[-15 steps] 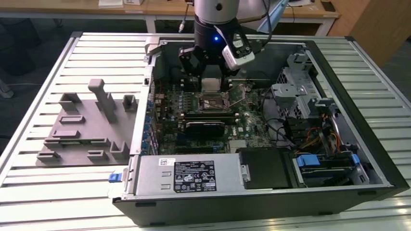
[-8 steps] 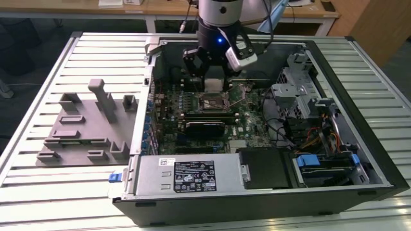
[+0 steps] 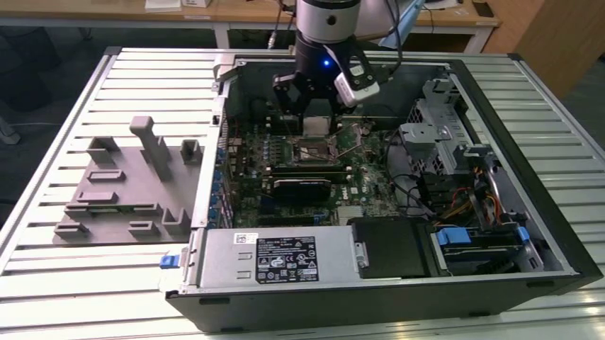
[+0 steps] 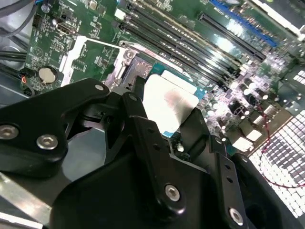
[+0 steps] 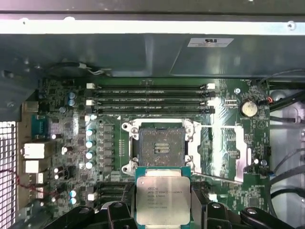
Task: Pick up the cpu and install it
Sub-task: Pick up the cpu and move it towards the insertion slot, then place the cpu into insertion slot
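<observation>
Black claw fingers [image 5: 119, 210] fill the near part of both wrist views, and they are clamped on the cpu [image 5: 163, 195], one on each of two opposite edges. The claw [image 5: 163, 210] holds the chip flat with its silvery top plate facing up. In the second wrist view the cpu [image 4: 169, 102] shows as a pale square with a teal rim between the dark fingers [image 4: 143, 129]. In the exterior view the claw [image 3: 317, 117] hangs inside the open computer case [image 3: 557, 234], with the cpu [image 3: 316, 126] at its tip above the motherboard [image 3: 369, 177].

The cpu is raised off the board, near the socket [image 5: 162, 145] but not seated in it. The socket stands uncovered, its contact field bare, and its metal load plate [image 5: 224, 152] is swung open to one side. Past the socket run the long memory slots [image 5: 150, 100], and a coin cell [image 5: 248, 108] sits on the board near the load plate.

In the exterior view a black rectangular block [image 3: 300, 188] lies on the board nearer the camera than the socket, and a power supply [image 3: 274, 258] closes the case's near end. On the exterior view's left, a grey fixture tray [image 3: 123, 184] rests on the slatted metal worktop [image 3: 57, 127], right beside the case.
</observation>
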You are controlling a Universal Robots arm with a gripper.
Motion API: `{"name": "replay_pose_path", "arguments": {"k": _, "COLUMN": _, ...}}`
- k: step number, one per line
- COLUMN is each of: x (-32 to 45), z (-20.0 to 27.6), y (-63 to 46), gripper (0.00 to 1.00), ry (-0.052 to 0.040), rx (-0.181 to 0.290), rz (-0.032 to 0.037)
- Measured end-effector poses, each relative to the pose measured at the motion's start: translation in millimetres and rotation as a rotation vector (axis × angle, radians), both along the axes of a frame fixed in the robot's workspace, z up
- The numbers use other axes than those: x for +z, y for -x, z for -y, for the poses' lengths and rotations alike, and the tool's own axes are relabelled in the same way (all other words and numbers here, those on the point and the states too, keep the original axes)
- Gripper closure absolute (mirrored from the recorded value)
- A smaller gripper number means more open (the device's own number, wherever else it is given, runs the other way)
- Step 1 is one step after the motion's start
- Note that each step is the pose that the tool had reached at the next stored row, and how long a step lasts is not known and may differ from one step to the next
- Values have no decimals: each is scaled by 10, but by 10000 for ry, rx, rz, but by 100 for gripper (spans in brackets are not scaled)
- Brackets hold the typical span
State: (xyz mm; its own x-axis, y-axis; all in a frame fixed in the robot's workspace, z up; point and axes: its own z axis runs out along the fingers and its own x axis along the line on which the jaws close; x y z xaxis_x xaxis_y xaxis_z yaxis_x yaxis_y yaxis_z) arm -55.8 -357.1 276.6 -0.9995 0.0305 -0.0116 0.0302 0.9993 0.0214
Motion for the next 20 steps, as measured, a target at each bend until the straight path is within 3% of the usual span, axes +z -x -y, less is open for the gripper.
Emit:
{"name": "replay_pose_path", "arguments": {"k": 14, "x": -132, "z": -188, "y": -83, "gripper": 46, "ry": 50, "rx": 0, "rz": -101}}
{"name": "replay_pose_path", "arguments": {"k": 20, "x": -142, "z": -195, "y": -92, "gripper": 46, "ry": 50, "rx": 0, "rz": -104}}
